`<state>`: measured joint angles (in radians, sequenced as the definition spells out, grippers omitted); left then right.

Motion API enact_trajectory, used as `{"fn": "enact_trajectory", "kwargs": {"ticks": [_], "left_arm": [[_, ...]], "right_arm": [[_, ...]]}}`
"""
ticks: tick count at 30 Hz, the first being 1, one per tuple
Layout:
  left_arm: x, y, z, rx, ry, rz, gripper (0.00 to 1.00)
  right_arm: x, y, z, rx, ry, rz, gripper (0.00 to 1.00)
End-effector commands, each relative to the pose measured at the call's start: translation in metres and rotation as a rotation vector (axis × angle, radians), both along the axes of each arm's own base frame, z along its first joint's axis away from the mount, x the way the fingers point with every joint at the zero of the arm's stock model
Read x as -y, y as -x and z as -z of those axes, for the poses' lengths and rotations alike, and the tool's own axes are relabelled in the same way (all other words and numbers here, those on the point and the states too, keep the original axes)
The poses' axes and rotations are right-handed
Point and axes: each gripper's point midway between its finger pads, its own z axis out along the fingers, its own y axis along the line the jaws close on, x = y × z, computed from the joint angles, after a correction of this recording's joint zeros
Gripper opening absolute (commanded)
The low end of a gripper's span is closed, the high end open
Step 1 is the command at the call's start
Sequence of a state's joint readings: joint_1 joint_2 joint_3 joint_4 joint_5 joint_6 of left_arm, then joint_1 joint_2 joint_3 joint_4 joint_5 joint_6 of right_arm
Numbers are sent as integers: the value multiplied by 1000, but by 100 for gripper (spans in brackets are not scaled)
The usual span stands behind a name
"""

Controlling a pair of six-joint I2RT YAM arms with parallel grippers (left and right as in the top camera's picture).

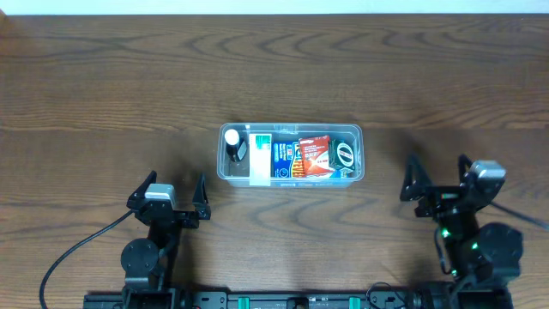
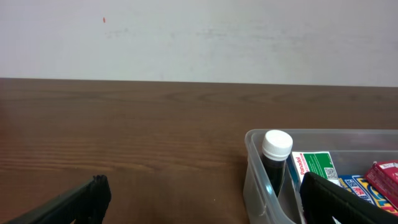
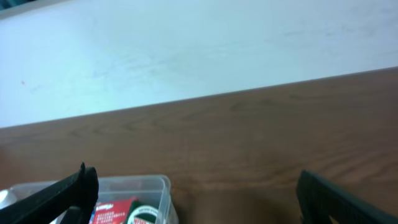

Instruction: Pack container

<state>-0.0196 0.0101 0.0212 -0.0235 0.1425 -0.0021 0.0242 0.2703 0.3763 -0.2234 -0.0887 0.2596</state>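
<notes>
The clear plastic container [image 1: 225, 172] sits mid-table, holding a dark bottle with a white cap [image 1: 232, 142], a green and white box [image 1: 260, 154], a blue box [image 1: 282, 160], a red packet [image 1: 314, 156] and a black round item [image 1: 344, 154]. My left gripper [image 1: 173, 191] is open, near the table's front left, apart from the container. My right gripper [image 1: 437, 178] is open at the front right, also apart. In the left wrist view the container [image 2: 256, 180] and bottle [image 2: 276, 155] lie at right, between wide fingers [image 2: 87, 199]. The right wrist view shows the container's corner [image 3: 163, 190] at lower left.
The wooden table [image 1: 103, 103] stretches bare around the container on all sides. A black cable [image 1: 73, 253] loops by the left arm's base. A white wall [image 2: 199, 37] rises behind the table's far edge.
</notes>
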Motion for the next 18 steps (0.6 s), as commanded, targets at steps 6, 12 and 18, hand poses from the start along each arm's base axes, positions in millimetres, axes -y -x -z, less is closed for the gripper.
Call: {"fn": "enact_trajectory", "kwargs": {"ticks": [6,12,18], "left_arm": [[0,1,16,-47,-9,2,98],[0,1,16,-47,-9,1,98],[0,1,16,-47,-9,2,98]], "right_arm": [[-5,1,47,56,9,-34,99],[-8,-1,76,42,9,-46,99],[-8,0,85,40,9,-46,99]]}}
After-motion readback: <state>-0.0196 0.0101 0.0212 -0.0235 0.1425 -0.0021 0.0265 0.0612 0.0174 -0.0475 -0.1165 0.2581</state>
